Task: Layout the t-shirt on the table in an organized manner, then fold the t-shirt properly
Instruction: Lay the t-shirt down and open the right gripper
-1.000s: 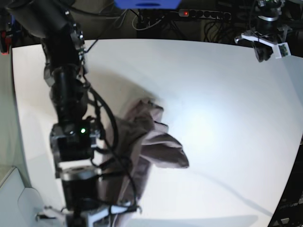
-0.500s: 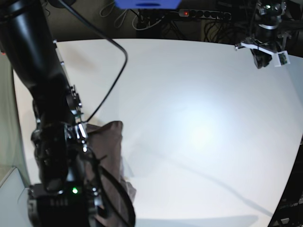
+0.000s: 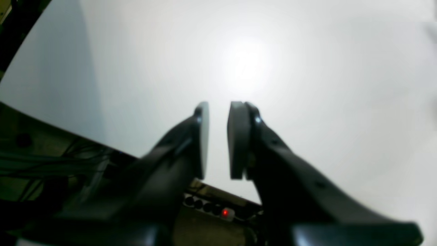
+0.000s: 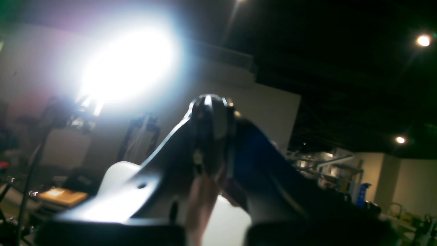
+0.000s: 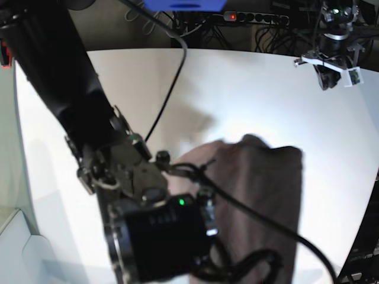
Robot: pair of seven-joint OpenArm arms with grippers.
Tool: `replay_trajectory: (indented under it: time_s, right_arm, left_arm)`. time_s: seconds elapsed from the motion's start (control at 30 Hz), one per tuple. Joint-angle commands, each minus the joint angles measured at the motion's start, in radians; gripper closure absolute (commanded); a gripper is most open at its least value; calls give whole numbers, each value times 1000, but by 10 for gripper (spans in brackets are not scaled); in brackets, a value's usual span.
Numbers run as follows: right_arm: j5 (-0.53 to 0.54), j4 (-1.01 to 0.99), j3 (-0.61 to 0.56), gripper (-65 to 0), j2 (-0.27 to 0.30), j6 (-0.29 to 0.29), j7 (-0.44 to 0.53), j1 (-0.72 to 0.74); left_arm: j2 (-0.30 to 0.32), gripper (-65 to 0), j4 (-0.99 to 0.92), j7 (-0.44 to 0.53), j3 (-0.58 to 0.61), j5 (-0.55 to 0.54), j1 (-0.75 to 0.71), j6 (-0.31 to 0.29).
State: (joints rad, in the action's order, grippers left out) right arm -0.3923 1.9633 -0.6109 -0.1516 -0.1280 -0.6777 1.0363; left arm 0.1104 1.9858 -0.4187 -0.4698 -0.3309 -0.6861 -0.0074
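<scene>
The right gripper (image 4: 210, 112) is clamped on the t-shirt (image 5: 260, 195), lifted at lower right; the left gripper (image 3: 218, 140), jaws slightly apart, hovers empty over the table (image 3: 307, 85).

The table (image 5: 249, 100) is seen from high above in the base view, with the right arm (image 5: 89, 118) close at lower left. The left wrist view is aimed down past its gripper (image 3: 216, 140) onto the same tabletop. The right wrist view is tilted up toward room lights.
</scene>
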Motion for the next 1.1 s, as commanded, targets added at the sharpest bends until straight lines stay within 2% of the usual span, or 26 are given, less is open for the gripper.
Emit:
replay_trajectory:
  time_s: [0.0, 0.1, 0.27, 0.4, 0.53, 0.67, 0.77, 0.93, 1.07]
  right_arm:
    - [-30, 20, 10, 0, -5, -3, 6, -1]
    - [-46, 67, 52, 0, -5, -3, -17, -123]
    - [-49, 75, 208, 0, 5, -2, -6, -354]
    - [-37, 67, 322, 0, 74, 1, 112, -540]
    - [37, 67, 391, -113, 145, 46, 214, -698]
    - [86, 66, 434, -255, 192, 52, 221, -799]
    - [86, 66, 458, -323, 200, 52, 221, -850]
    - [86, 66, 515, -359, 197, 52, 221, -916]
    - [86, 66, 521, -359, 197, 52, 223, -989]
  left_arm:
    - [8, -105, 19, 24, -13, -3, -5, 4]
    - [7, -105, 19, 24, -39, -3, 1, 2]
    - [7, -105, 17, 19, -53, -3, 15, 2]
    - [7, -105, 16, 17, -54, -3, 19, 2]
    - [7, -105, 14, 16, -53, -3, 49, 2]
    - [7, -108, 17, 16, -48, -3, 59, 2]
    - [1, -108, 19, -18, -47, -3, 90, 2]
    - [-8, -126, 28, -176, -20, -6, 182, 2]
    - [-53, -242, 30, -202, -11, -37, 271, 2]
